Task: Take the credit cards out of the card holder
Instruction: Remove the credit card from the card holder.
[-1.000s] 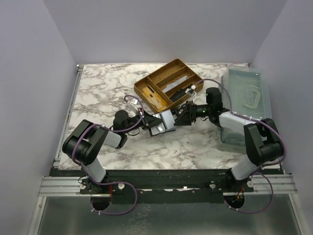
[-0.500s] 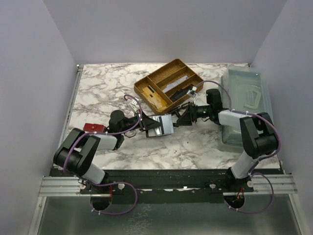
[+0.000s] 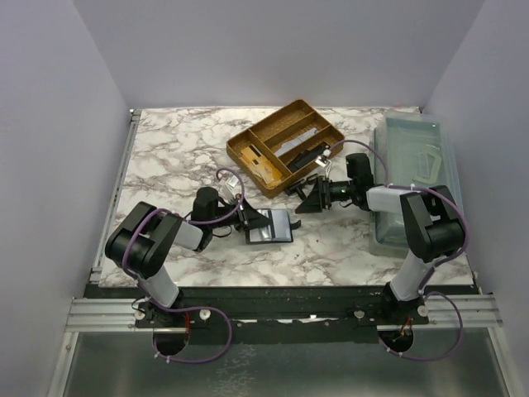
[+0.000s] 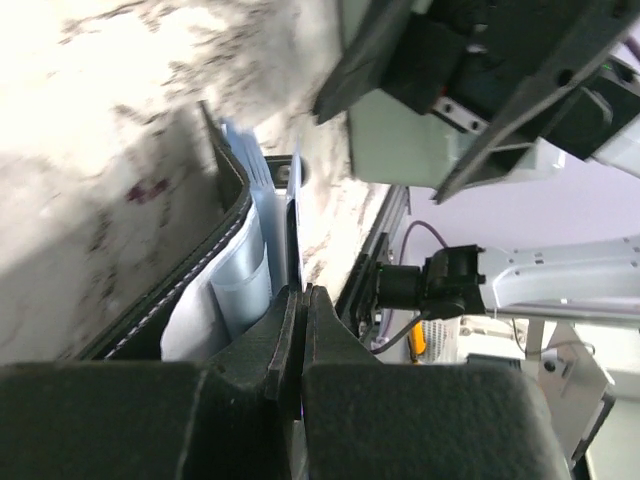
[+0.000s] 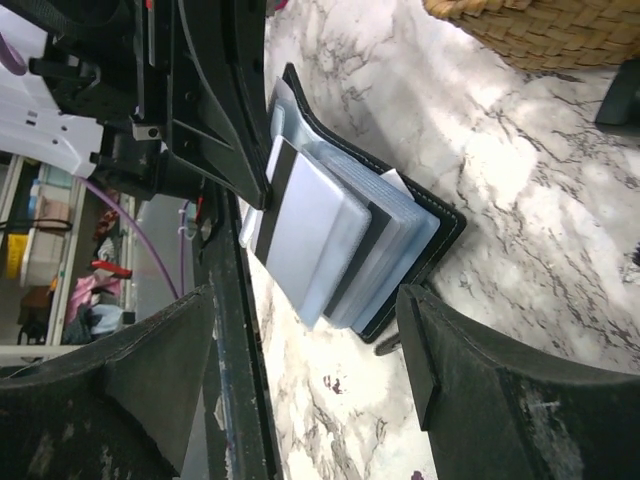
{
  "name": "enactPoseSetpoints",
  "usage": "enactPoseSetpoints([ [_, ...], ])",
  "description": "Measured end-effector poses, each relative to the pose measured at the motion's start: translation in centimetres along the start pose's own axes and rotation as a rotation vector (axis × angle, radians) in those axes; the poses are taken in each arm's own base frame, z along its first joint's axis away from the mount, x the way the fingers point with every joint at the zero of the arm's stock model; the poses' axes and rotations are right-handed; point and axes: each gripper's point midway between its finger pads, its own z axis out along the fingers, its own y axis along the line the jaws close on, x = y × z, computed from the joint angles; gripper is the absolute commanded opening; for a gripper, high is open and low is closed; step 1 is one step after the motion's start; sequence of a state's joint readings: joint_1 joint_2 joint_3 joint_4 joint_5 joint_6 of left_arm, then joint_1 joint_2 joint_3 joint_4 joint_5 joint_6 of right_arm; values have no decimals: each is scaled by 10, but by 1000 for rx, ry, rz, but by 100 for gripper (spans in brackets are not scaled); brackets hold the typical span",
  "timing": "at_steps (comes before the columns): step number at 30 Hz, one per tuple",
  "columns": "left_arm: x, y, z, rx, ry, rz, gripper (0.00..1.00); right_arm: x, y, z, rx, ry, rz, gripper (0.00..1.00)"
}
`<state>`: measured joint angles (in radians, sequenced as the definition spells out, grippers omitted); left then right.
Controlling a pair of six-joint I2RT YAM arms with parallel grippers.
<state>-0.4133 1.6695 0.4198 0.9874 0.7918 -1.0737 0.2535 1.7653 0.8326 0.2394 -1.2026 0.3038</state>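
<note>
The left gripper is pinched tight on one edge of the open black card holder, which is held above the marble table. Pale blue credit cards sit stacked inside the holder. The right gripper hovers just beside it, spread wide and touching nothing.

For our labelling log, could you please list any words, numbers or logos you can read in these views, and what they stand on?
No text can be read in any view.
Cards: plain pale faces with a dark stripe, no print visible.
Holder: no lettering visible.
Tray and bin: no labels visible.
</note>
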Motion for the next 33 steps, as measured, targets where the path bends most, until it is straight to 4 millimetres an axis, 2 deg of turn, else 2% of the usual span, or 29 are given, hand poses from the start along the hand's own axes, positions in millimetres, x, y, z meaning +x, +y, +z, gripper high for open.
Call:
enactPoseSetpoints([
  [3, 6, 19, -2, -91, 9, -55, 0, 0, -5, 2, 36, -2, -15, 76],
  [5, 10, 29, -6, -154, 13, -82, 0, 3, -9, 5, 63, 5, -26, 68],
  [7, 13, 38, -11, -220, 10, -100, 0, 8, -11, 12, 90, 28, -34, 64],
  [14, 19, 58, -20, -348, 15, -132, 0, 16, -14, 43, 209, 114, -156, 65],
  [22, 19, 59, -21, -366, 18, -136, 0, 29, -38, 55, 377, 210, -269, 62],
  [24, 19, 59, -22, -367, 17, -137, 0, 31, -45, 57, 421, 237, -293, 52],
  [27, 18, 59, -22, -367, 15, -135, 0, 32, -51, 55, 467, 265, -327, 45],
  [31, 18, 59, -23, -369, 14, -131, 0, 28, -59, 48, 520, 282, -370, 45],
  [33, 18, 59, -23, -370, 13, -130, 0, 27, -61, 44, 543, 296, -390, 48],
])
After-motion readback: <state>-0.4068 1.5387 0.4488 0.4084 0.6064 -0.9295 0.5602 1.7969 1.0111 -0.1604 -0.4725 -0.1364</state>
